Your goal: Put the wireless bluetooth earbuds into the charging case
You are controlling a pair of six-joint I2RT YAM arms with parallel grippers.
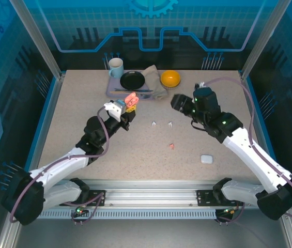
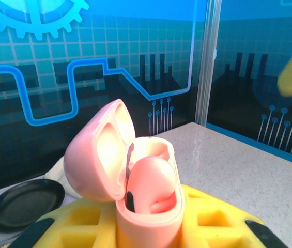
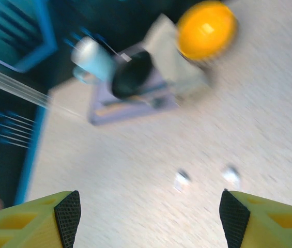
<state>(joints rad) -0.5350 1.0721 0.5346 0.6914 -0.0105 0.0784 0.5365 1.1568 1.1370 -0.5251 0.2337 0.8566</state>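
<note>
So one pink earbud (image 2: 153, 187) seems seated in the open pink case (image 2: 95, 155) the left gripper (image 1: 127, 108) clenches, while two white earbuds (image 1: 154, 123) and a second pink earbud (image 1: 172, 146) lie mid-table, right gripper (image 3: 151, 214) released, empty

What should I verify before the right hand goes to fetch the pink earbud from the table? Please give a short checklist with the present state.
1. Lid of the pink case open: ok.
2. The left hand shut on the pink case: ok.
3. The right hand open, holding nothing: ok.
4. Free slot in the case: ok, the rear one looks empty.
5. The loose pink earbud lying free on the table: ok.
6. Right wrist view sharp: not ok, blurred.
</note>
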